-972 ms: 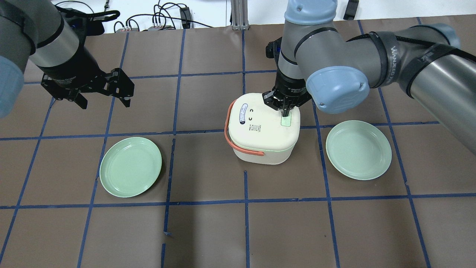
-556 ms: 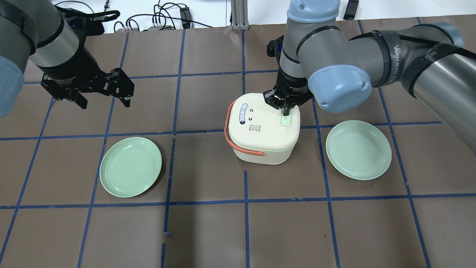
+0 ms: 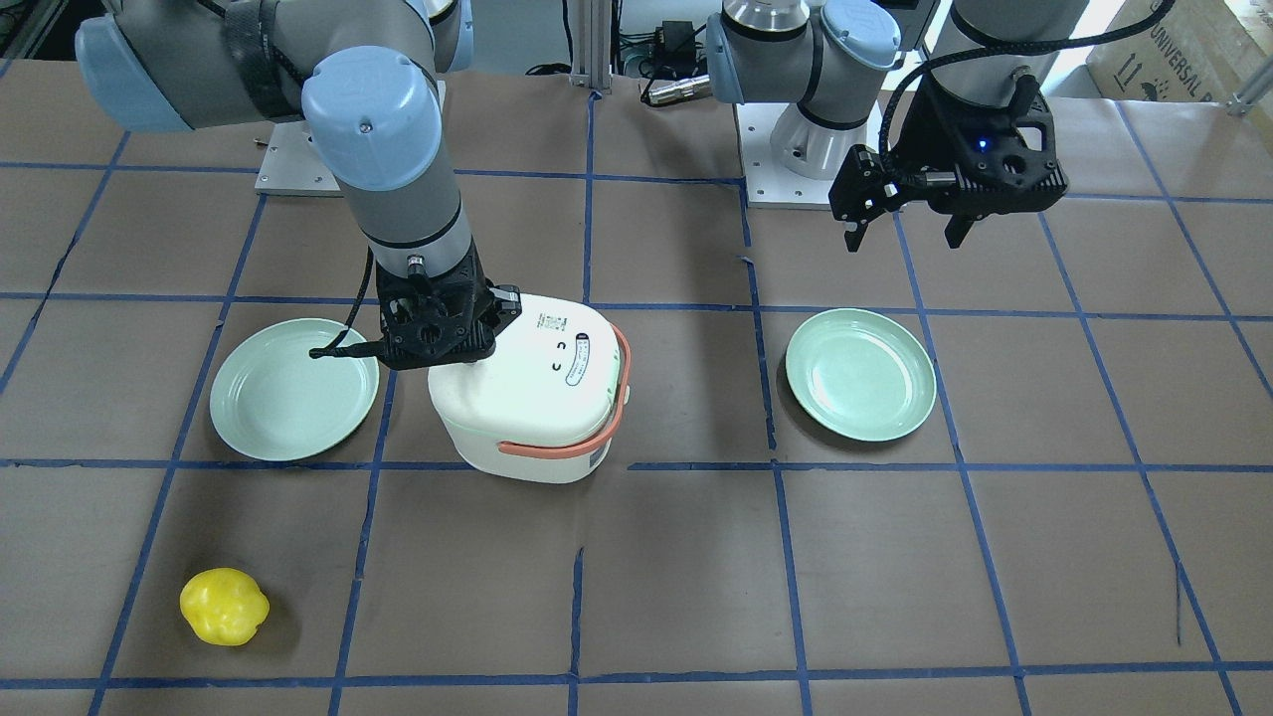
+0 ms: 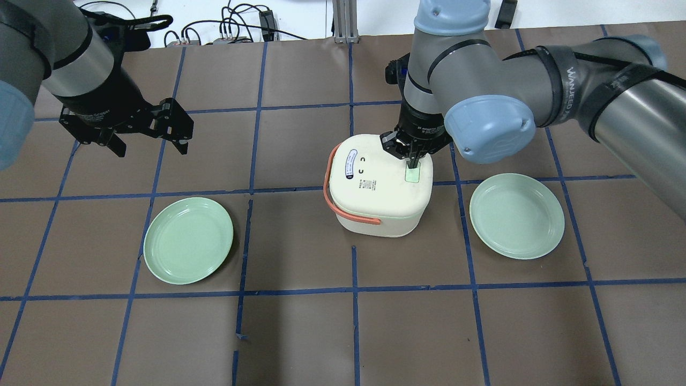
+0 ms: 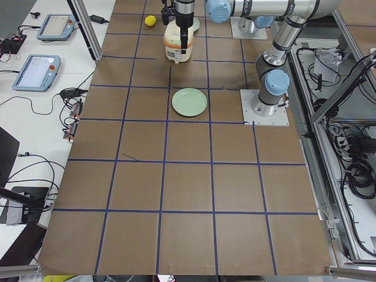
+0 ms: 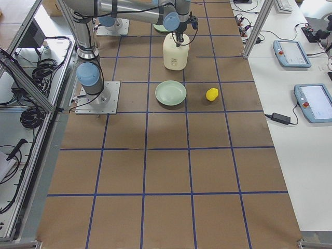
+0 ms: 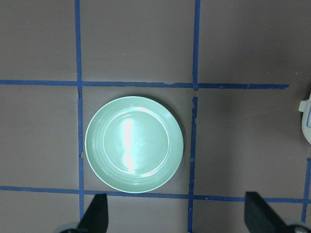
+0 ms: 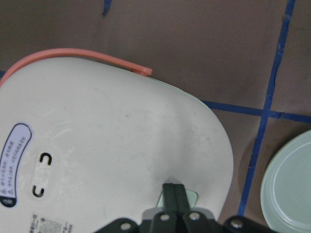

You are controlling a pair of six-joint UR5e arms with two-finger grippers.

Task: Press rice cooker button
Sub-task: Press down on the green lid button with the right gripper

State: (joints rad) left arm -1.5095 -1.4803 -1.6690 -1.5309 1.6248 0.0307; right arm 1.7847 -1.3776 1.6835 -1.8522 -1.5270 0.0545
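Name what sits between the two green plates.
The rice cooker, with the right gripper at its green button; the overhead view shows it.

On a black strap (image 4: 569, 80) wound around the right arm (image 4: 514, 69), white capitals are printed that appear to read "WANJEED". On a cardboard box (image 3: 1183, 45) at the far corner of the front-facing view, "UNIVERSAL R" is printed, and the rest is cut off by the frame. On the lid of the rice cooker (image 4: 386, 198), a blue-edged oval label (image 8: 14, 165) and a small printed patch (image 8: 48, 225) are carried, but their print is too fine to be read. Two C-shaped marks (image 8: 44, 158) are set beside the oval label.
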